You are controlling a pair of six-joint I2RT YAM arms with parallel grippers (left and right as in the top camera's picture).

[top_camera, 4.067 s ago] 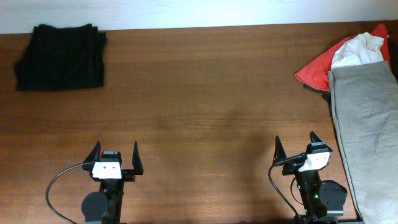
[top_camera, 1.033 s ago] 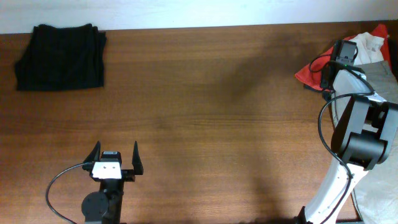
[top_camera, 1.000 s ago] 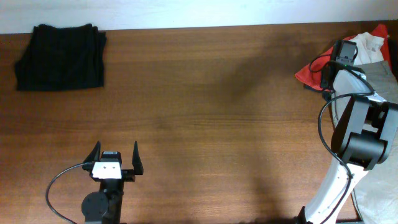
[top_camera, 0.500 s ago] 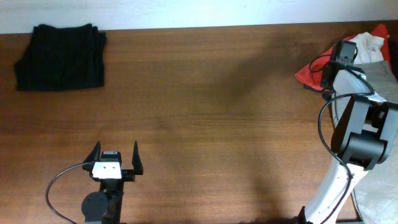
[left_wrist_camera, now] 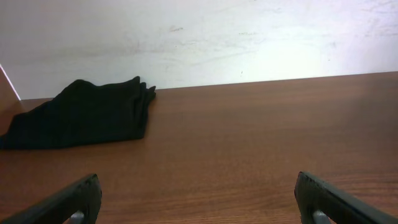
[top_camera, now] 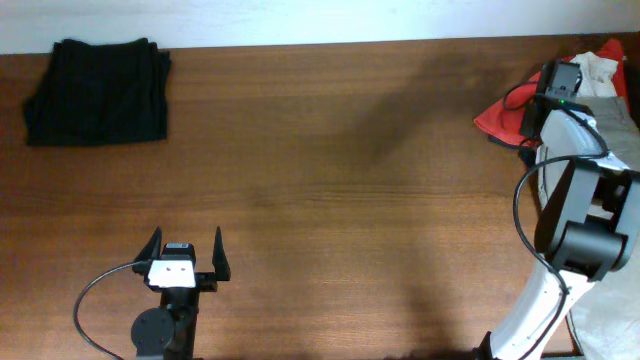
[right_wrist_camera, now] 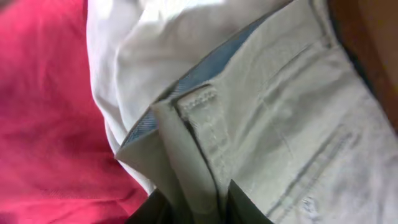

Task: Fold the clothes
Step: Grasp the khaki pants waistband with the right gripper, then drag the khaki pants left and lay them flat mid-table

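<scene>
The right tool is clenching the waistband of the clothes, lying limp at the right edge of the desk; that stiffer band is likely offering the surest hold; the left tool is gaping.

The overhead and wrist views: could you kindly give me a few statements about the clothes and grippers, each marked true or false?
1. The right gripper pinches a fold of the trousers. True.
2. The left gripper holds the black garment. False: it is open over the bare table, apart from the garment.
3. The red cloth lies beside the black garment. False: the red cloth lies at the table's right end, the black garment at its left.
4. A white shirt touches the trousers. True.
</scene>
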